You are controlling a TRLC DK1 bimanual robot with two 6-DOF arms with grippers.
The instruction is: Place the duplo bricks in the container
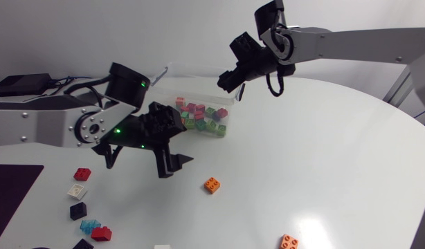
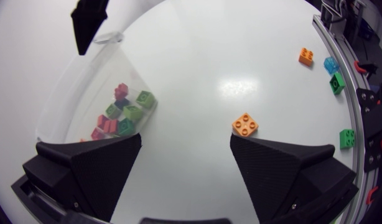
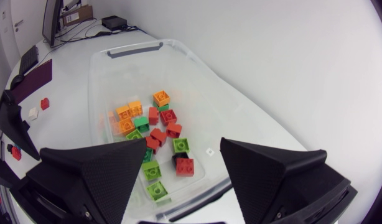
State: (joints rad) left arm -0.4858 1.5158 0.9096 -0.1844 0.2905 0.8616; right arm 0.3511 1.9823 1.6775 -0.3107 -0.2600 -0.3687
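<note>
Left gripper [image 1: 141, 162] hovers empty, fingers apart; orange brick [image 1: 212, 185] near, at its 4 o'clock. Right gripper [image 1: 232, 86], also spread, is farther off, over container [image 1: 192, 93].

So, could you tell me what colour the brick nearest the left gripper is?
Orange; the brick shows best in the left wrist view.

Robotics lab: L arm [image 1: 50, 126], R arm [image 1: 365, 39], white table [image 1: 323, 152].

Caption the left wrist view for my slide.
Open left gripper, an orange brick ahead of one finger, the clear container ahead of the other.
</note>
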